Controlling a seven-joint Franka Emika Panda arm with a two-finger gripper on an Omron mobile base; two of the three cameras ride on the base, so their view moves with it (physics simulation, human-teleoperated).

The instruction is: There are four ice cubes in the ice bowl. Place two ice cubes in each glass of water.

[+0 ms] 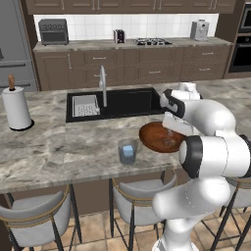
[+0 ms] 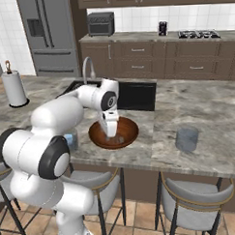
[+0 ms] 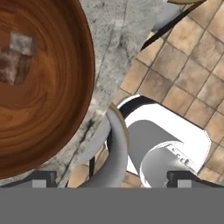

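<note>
While the end effector [image 3: 111,177] gapes released, 2 ice cubes [image 3: 17,57] lie in the ice bowl [image 3: 57,127].

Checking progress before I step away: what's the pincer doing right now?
Pincer: open, holding nothing, above the ice bowl.

the white arm rises from the near side, bends at its dark elbow joint and reaches forward, the wrist turned so the hand points down. the gripper [image 3: 111,179] has its jaws spread wide, nothing between the dark fingertips [image 3: 43,177]. in the right base view it seems to hang low, though blurred.
</note>
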